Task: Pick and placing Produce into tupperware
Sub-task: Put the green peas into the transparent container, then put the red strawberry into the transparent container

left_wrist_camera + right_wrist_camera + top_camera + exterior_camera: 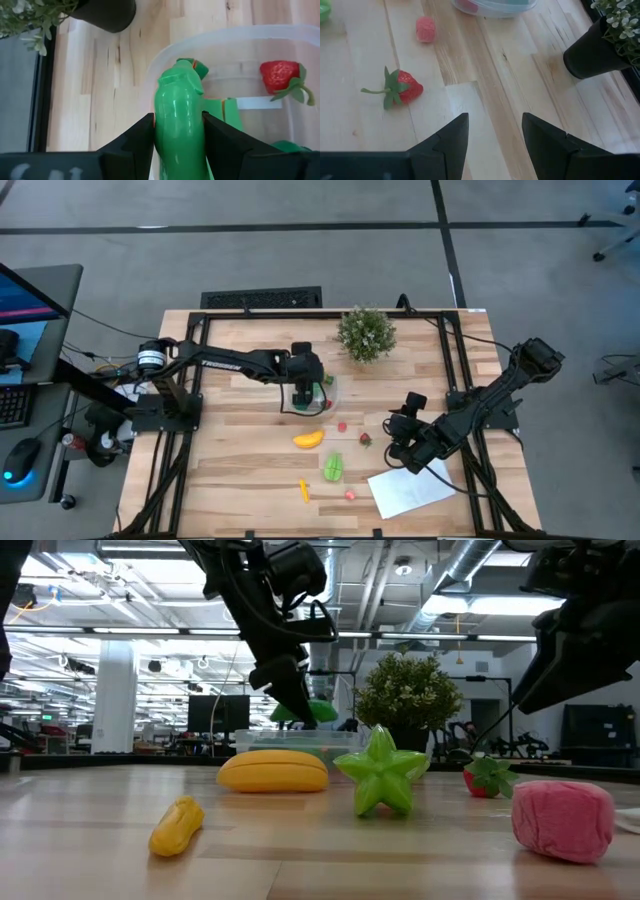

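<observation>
Holding a glossy green vegetable (179, 125) between its fingers (134, 145), the left tool (303, 392) hangs directly over the tub (227, 55), the piece pinched across its middle with its tip pointing sideways over the clear box. It looks like smooth hard plastic, light and stiff, so it should not deform, but the slick rounded sides could slip or twist; a grip across the thick middle, as here, seems the safest hold. Inside the tub already lie a strawberry (281, 77) and further green pieces. On the desk (240, 470) the rest waits: a banana (308, 439), a green star fruit (333, 467), a small yellow-orange piece (304, 491), a pink berry (350, 494), another pink berry (342, 425) and a second strawberry (365, 440). The right tool (398, 446) hovers empty near that strawberry, fingers apart, just beside the white sheet (412, 490). The left wrist view best shows the tub's contents and the grip on the vegetable; from above, the arm covers most of the tub. The low view alone reveals that the green piece is lifted above the rim, and the star shape of the green fruit. The right wrist view shows the plant (607, 35) pot close to the tub.
</observation>
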You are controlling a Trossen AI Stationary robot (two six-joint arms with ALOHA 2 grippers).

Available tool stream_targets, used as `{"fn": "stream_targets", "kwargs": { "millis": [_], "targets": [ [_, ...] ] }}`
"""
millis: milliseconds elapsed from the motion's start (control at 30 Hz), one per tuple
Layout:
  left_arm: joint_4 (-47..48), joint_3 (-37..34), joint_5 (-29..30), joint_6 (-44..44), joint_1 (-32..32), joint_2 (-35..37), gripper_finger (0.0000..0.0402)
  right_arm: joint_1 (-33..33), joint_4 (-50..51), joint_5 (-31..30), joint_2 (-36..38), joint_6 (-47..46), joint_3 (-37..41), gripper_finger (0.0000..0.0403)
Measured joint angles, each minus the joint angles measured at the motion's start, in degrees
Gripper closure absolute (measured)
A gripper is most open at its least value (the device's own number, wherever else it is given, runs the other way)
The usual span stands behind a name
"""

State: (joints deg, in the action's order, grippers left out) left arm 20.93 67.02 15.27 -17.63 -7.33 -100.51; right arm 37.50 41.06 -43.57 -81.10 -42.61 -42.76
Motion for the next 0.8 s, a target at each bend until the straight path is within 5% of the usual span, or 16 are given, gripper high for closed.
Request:
{"fn": "stream_targets", "kwargs": {
  "millis": [800],
  "targets": [
    [-1.0,0.0,0.0,-1.6,1.0,0.0,0.0184,0.0,-0.4,0.1,0.0,-0.5,0.0,0.0226]
  ]
}}
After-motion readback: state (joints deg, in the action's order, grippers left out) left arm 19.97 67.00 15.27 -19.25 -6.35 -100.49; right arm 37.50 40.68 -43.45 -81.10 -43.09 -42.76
